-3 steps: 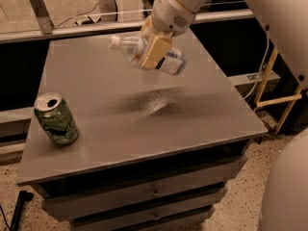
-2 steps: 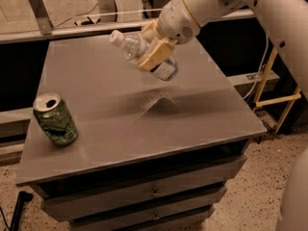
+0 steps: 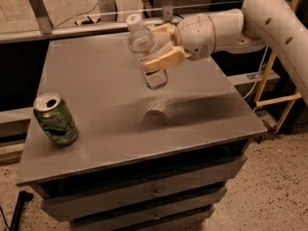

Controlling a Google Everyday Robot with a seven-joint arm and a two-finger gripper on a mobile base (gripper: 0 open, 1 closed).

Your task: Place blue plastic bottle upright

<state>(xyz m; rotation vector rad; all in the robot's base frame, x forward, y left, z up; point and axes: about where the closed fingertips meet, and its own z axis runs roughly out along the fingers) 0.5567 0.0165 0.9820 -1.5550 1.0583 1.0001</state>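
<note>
Just one blue plastic bottle [image 3: 147,57] is in view, clamped around its middle by the closed gripper [image 3: 160,47] and hanging above the tabletop [image 3: 91,76], nearly upright with its white cap tipped slightly left. One green can [image 3: 55,118] stands near the tabletop's front left corner, well apart.

— What can't you read on the blue plastic bottle [image 3: 140,40]?
— The label print is too small. The claw [image 3: 151,49], clamped on it above the worktop [image 3: 96,81], covers its middle band.
— And the claw itself?
— Its far half passes behind the bottle. The arm [image 3: 269,13] is cut by the right edge.
— Anything else?
— Lettering on the green can [image 3: 55,119] is a blur, and the lowest drawer [image 3: 144,218] runs off the bottom.
</note>
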